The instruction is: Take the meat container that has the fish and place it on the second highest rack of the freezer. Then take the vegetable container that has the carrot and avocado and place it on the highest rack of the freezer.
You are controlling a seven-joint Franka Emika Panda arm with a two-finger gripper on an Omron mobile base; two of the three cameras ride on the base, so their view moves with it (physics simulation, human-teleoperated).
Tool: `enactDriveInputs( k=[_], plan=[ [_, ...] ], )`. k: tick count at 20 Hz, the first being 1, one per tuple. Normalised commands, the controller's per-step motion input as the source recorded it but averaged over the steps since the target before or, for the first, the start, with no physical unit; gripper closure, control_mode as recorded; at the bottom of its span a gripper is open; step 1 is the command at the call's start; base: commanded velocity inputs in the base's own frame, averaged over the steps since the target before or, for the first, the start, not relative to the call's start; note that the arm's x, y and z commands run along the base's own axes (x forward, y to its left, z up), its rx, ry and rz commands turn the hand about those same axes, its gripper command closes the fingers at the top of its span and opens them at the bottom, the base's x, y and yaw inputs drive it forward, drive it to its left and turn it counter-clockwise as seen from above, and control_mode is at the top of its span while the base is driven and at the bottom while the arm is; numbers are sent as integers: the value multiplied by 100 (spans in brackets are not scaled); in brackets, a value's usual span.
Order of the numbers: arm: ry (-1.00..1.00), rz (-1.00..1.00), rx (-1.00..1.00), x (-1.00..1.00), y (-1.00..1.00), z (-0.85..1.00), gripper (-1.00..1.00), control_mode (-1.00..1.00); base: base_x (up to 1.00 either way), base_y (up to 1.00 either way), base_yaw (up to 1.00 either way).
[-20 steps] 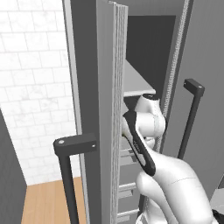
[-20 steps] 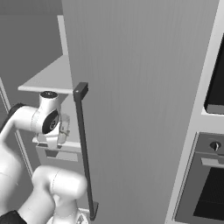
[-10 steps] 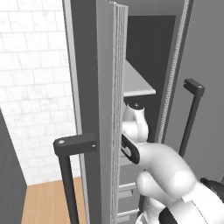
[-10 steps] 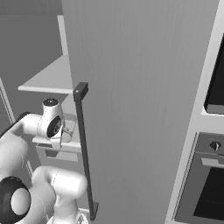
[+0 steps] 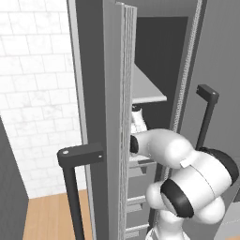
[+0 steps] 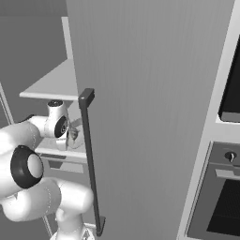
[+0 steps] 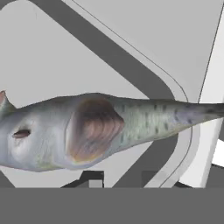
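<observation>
Inside the tall grey freezer with its long black bar handle, the white arm's two-finger gripper hangs just above a pale grey shelf, below the higher shelf. Close under the hand camera lies the pale silver-grey fish in its clear container. I cannot tell how far apart the dark finger tips stand, or whether they touch the container rim.

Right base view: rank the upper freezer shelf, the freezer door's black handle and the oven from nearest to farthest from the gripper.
1. The black handle, just right of the gripper on the open freezer door.
2. The upper freezer shelf, above the gripper; close to the handle in rank, hard to separate.
3. The oven, far right beyond the door.
</observation>
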Motion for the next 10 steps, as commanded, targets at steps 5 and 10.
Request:
enactDriveInputs(
  k=[5,10],
  plan=[
    [-6,0,-5,-7,1,-43,-100,-100,0,0,0],
    [-31,0,-2,-81,0,9,-100,-100,0,0,0]
  ],
)
